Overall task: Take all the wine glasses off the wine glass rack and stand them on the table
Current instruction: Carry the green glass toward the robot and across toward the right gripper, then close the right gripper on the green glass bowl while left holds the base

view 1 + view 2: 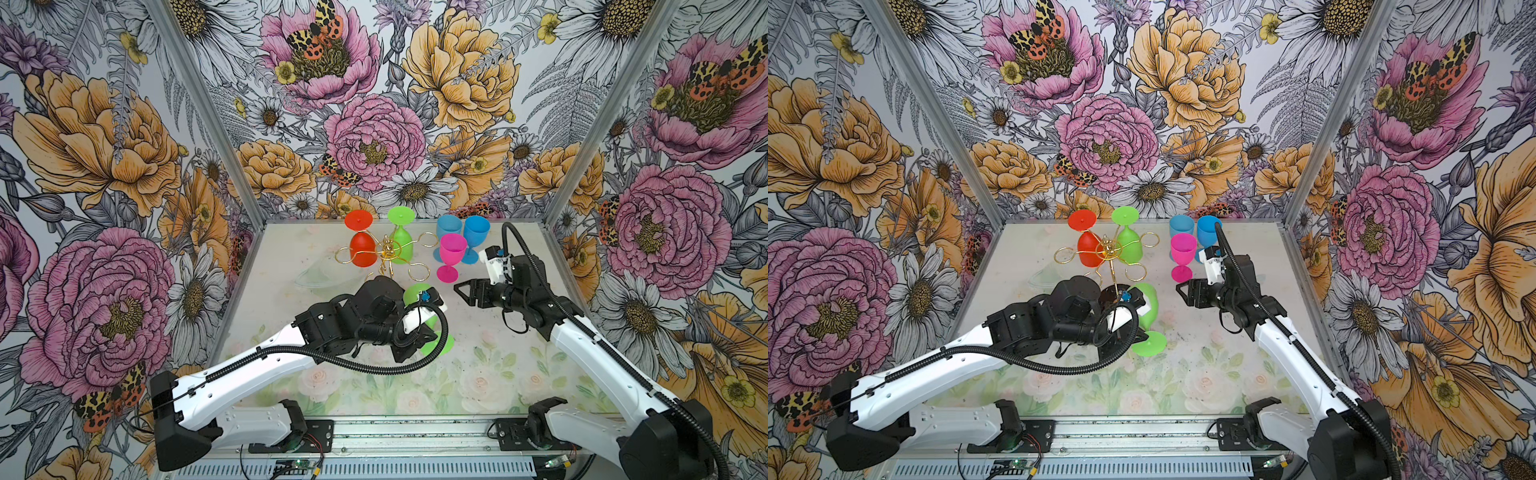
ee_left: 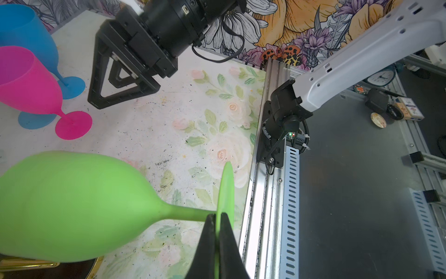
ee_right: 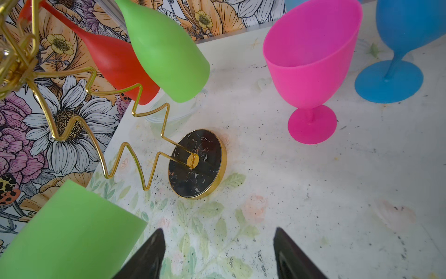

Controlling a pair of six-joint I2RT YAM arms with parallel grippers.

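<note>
**Green glass held clear of the rack by its foot**

The left pincer [image 2: 218, 217] is clamped on the thin round foot of the green wine glass [image 2: 72, 205], one black finger pressed against each face of the disc. The glass lies on its side in the air, with the stem and bowl stretching away from the fingertips. The wine glass rack [image 3: 193, 164] stands just past that bowl. The right wrist view shows a gap between bowl and gold wire. A red glass [image 1: 362, 249] and a second green glass [image 1: 402, 245] hang upside down from loops on the rack's far side. The right pincer [image 3: 218, 229] hovers with its fingers wide apart, pointing toward the rack's black base. The pink glass [image 3: 311, 60] and the blue glasses [image 1: 476, 232] stand upright ahead of it, off to one side.
</note>
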